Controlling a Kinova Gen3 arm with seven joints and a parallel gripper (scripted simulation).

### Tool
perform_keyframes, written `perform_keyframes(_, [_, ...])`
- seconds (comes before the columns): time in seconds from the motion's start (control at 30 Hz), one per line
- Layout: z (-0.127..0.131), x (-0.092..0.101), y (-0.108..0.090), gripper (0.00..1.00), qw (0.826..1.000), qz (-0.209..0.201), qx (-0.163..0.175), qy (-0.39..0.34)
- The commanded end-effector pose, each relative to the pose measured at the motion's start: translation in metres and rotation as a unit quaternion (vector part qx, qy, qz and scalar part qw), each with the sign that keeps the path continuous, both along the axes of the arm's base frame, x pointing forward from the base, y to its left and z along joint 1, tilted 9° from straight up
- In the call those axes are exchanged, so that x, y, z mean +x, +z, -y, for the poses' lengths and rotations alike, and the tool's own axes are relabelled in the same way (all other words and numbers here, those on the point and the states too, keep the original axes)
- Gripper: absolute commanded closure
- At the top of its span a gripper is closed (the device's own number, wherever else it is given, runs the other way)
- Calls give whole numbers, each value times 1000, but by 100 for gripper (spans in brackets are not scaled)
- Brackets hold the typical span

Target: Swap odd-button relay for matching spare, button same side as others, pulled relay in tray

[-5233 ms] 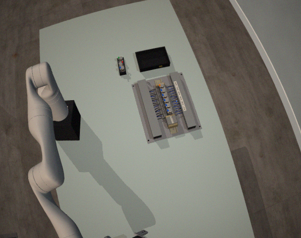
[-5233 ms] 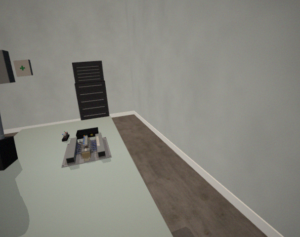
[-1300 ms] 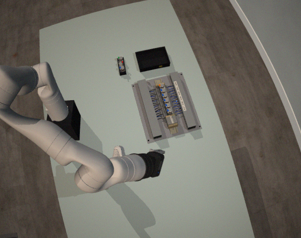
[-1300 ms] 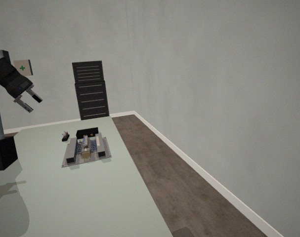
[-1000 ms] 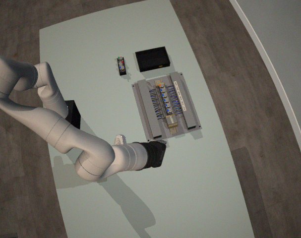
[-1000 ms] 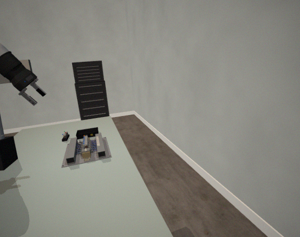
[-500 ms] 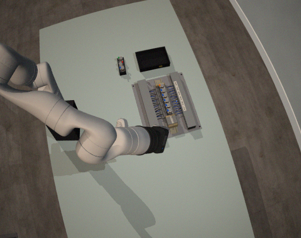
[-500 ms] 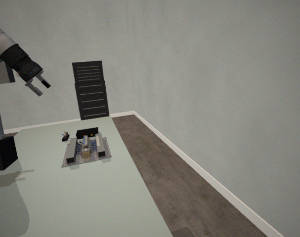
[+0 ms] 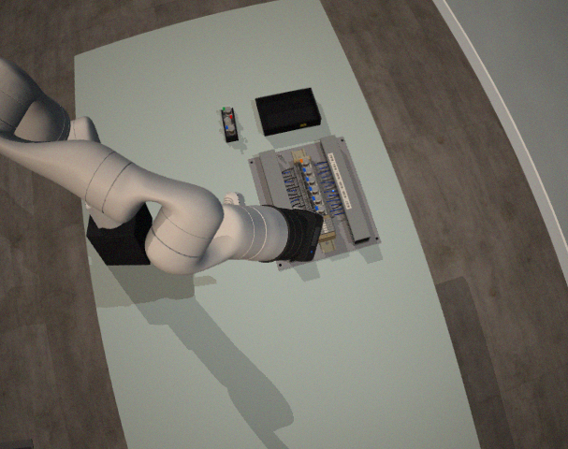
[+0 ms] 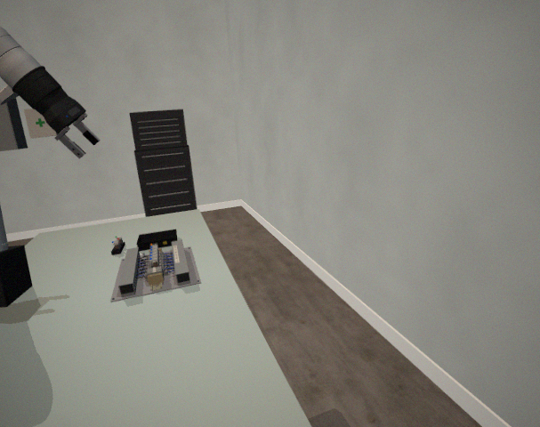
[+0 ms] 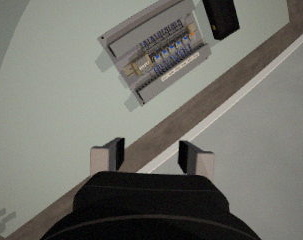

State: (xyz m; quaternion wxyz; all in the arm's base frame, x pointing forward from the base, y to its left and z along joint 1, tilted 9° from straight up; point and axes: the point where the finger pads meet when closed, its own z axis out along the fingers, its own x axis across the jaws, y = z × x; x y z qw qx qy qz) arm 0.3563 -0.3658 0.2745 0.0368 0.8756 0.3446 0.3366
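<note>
My gripper (image 10: 88,148) (image 11: 151,150) is open and empty, high above the table; its fingers are hidden in the top view. On the grey panel (image 9: 260,181) (image 10: 192,264) (image 11: 122,62), the relay with an orange button (image 9: 301,161) (image 11: 192,34) sits at the row's end nearest the tray. Several relays beside it show blue buttons (image 9: 310,189) (image 11: 172,46). A small black holder (image 9: 232,139) (image 10: 117,249) bears three spares: green-button (image 9: 227,110), red-button (image 9: 228,119) and blue-button (image 9: 230,128). The black tray (image 9: 287,110) (image 10: 157,238) (image 11: 222,20) stands beside the holder; no relay shows in it. Seating heights are too small to judge.
Grey wiring ducts (image 9: 346,193) (image 11: 151,92) rise along both sides of the relay row, with blue wires between. Tan terminal blocks (image 9: 327,229) (image 10: 155,277) stand at the row's near end. My wrist overhangs the panel's near left part in the top view.
</note>
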Motion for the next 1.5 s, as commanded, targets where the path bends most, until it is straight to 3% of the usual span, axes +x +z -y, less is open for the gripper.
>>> perform_keyframes(0.0, [-6,5,12,0,1000,0,-9,3])
perform_keyframes(1.47, [-82,58,113,0,1000,0,-7,1])
